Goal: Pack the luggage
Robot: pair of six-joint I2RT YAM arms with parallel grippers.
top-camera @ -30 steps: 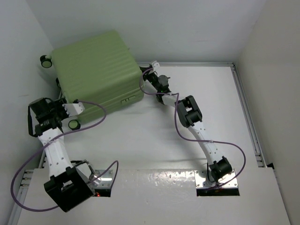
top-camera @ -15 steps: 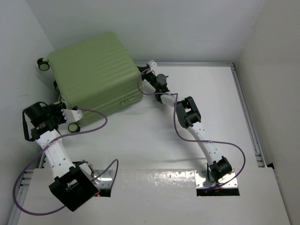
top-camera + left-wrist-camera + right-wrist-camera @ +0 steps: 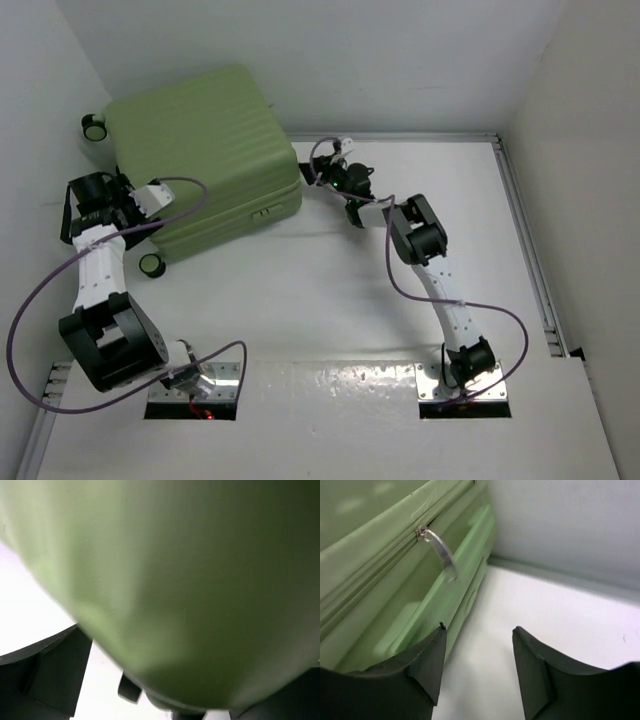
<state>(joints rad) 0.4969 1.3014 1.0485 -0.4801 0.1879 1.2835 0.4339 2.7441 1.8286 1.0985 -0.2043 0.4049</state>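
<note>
Light-green and ribbed, the hard-shell suitcase (image 3: 205,150) lies shut on its side in the far left corner of the white table (image 3: 330,300), close to the left wall. One black wheel (image 3: 93,126) juts out at its far left end and another (image 3: 151,265) at its near left corner. A zip seam runs round the shell, and in the right wrist view a silver zip pull (image 3: 441,554) hangs loose from that seam.

At the case's left side sits the left gripper (image 3: 158,196). Its wrist view is nearly filled by blurred green shell, with one dark finger (image 3: 45,675) at the lower left and the other only just showing at the lower right. The jaws look spread wide and released, though the blur hides whether either finger touches the shell.

Near the case's right-hand corner, just beside it but apart from it, is the right gripper (image 3: 479,630). Its two dark fingers stand parted over bare table with nothing between them, and the zip pull hangs above and to their left, untouched.
</note>
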